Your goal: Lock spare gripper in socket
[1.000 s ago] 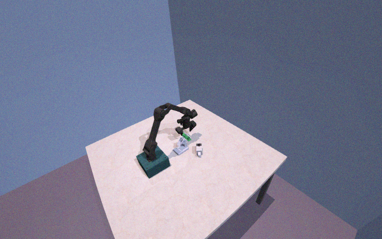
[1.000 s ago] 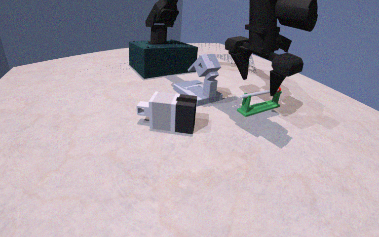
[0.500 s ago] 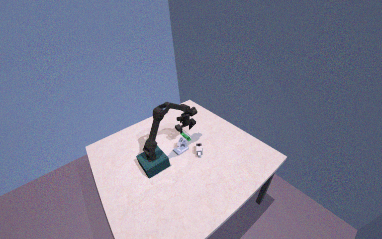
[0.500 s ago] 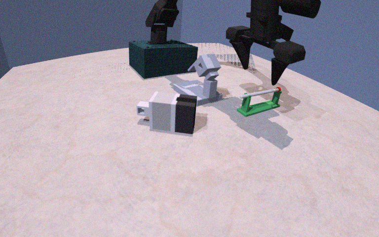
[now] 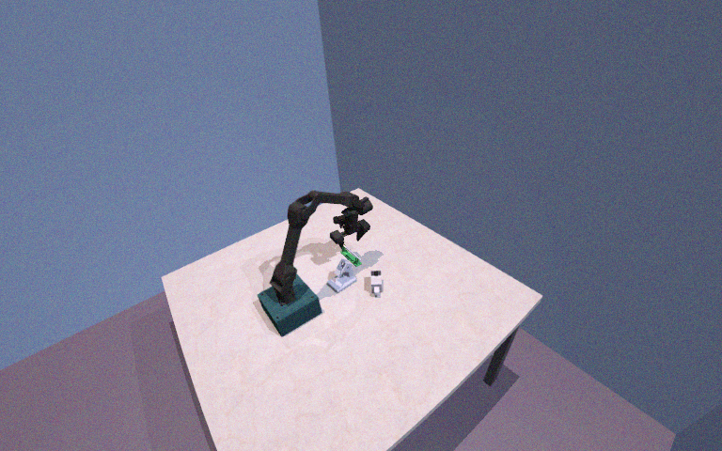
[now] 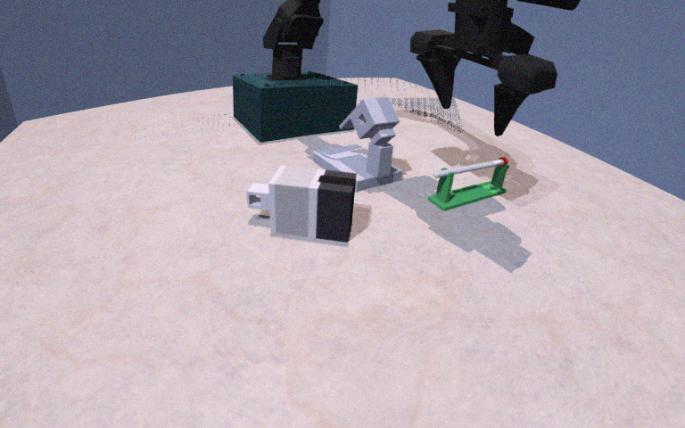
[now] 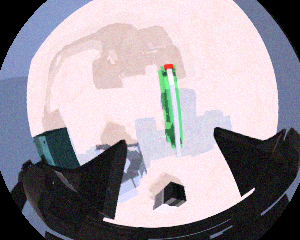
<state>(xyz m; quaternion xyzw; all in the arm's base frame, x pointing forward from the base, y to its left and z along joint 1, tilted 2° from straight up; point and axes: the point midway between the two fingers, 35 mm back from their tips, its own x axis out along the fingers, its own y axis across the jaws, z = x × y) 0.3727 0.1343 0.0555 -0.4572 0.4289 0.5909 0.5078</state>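
The lock pin, white with a red head, lies across the two uprights of a green rack. The pale grey mount stands beside it with its tilted socket raised; no pin shows in the socket. The spare gripper, white and grey with a black end, lies on the table, its holed spigot pointing away from the rack. My gripper is open and empty above the rack, touching nothing.
The dark teal arm base stands behind the mount. The mount lies between the base and the spare gripper. The pale table has its far edge beyond the rack.
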